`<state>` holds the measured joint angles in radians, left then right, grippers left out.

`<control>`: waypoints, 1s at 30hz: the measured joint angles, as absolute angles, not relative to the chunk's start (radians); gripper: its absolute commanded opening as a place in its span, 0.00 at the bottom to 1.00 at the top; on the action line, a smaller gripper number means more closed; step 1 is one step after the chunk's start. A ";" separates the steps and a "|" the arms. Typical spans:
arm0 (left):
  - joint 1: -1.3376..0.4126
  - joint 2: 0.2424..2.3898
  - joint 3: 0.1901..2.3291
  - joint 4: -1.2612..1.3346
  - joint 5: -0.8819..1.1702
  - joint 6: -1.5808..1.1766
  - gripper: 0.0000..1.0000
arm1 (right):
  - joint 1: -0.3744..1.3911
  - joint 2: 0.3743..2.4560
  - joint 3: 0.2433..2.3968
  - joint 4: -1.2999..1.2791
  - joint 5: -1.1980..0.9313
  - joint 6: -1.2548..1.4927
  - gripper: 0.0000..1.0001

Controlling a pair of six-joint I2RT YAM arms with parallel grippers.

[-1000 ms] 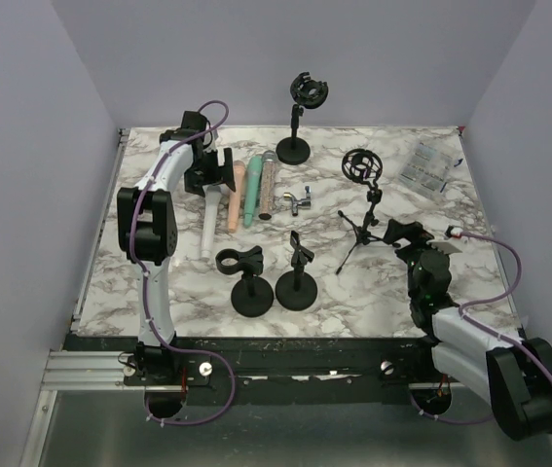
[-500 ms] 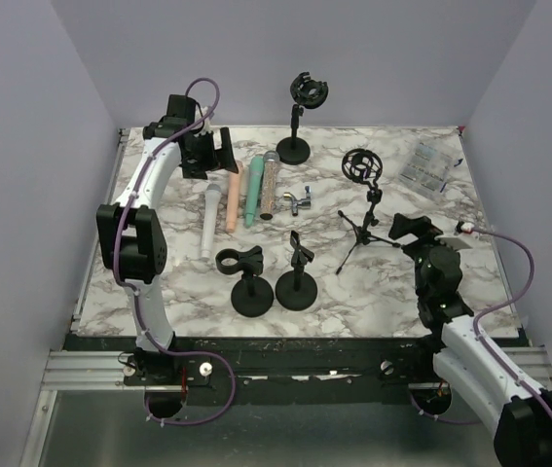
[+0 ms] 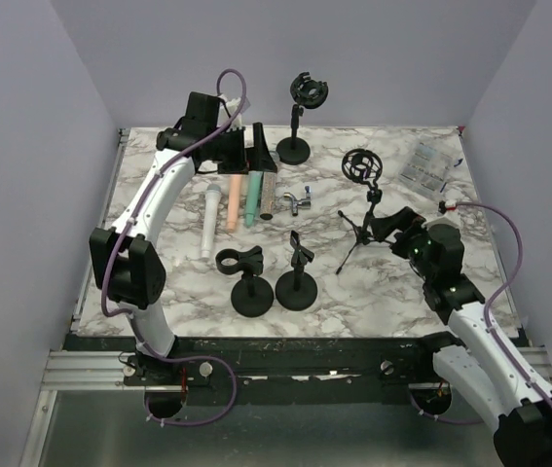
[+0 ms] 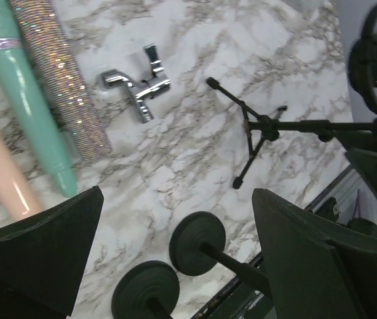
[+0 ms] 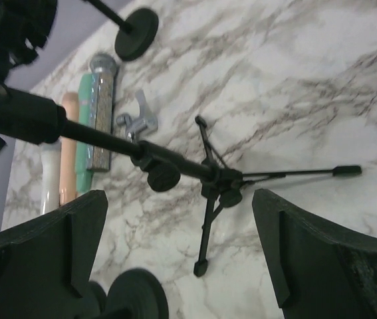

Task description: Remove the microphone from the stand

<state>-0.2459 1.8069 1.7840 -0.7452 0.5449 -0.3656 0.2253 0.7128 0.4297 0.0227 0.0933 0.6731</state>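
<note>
Glitter microphone [image 3: 267, 187], flat, head toward back wall

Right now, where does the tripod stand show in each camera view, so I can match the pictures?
Top external: the tripod stand is right of centre on the marble table.
Left wrist: right of centre, in the upper half, its pole running off to the right.
Right wrist: mid-frame, its pole running up and left.
Shared landmark: the chrome tap near its feet.

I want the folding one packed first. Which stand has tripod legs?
The stand farthest right, on three thin legs. The back stand and the two front stands sit on round discs.
</note>
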 measured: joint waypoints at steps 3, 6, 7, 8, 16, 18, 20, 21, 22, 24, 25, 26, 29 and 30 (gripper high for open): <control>-0.300 1.766 1.776 -0.724 0.567 -0.368 0.98 | 0.220 0.770 0.432 0.005 -0.022 0.710 1.00; -0.341 1.718 1.767 -0.712 0.579 -0.368 0.98 | 0.202 0.800 0.428 0.023 -0.134 0.755 0.94; -0.349 1.701 1.760 -0.699 0.580 -0.368 0.98 | 0.188 0.813 0.427 0.041 -0.179 0.768 0.91; -0.355 1.683 1.752 -0.690 0.580 -0.368 0.98 | 0.168 0.829 0.424 0.064 -0.215 0.783 0.88; -0.369 1.655 1.723 -0.653 0.597 -0.376 0.98 | -0.162 1.050 0.279 0.474 -0.634 1.027 0.78; -0.369 1.655 1.720 -0.652 0.599 -0.376 0.98 | -0.175 1.114 0.267 0.557 -0.713 1.074 0.75; -0.369 1.655 1.720 -0.651 0.601 -0.376 0.98 | -0.182 1.153 0.255 0.648 -0.771 1.116 0.73; -0.369 1.655 1.720 -0.651 0.602 -0.376 0.98 | -0.185 1.166 0.248 0.694 -0.794 1.135 0.73; -0.369 1.655 1.720 -0.651 0.603 -0.376 0.98 | -0.187 1.179 0.243 0.735 -0.812 1.154 0.71; -0.369 1.655 1.720 -0.651 0.603 -0.376 0.98 | -0.192 1.205 0.238 0.804 -0.838 1.180 0.66; -0.369 1.655 1.720 -0.651 0.603 -0.376 0.98 | -0.194 1.219 0.238 0.832 -0.848 1.191 0.63; -0.369 1.655 1.720 -0.651 0.603 -0.376 0.98 | -0.195 1.235 0.238 0.860 -0.855 1.202 0.61; -0.369 1.655 1.720 -0.651 0.603 -0.377 0.98 | -0.197 1.291 0.238 0.939 -0.870 1.230 0.59; -0.369 1.655 1.720 -0.650 0.603 -0.377 0.98 | -0.197 1.313 0.238 0.966 -0.875 1.240 0.59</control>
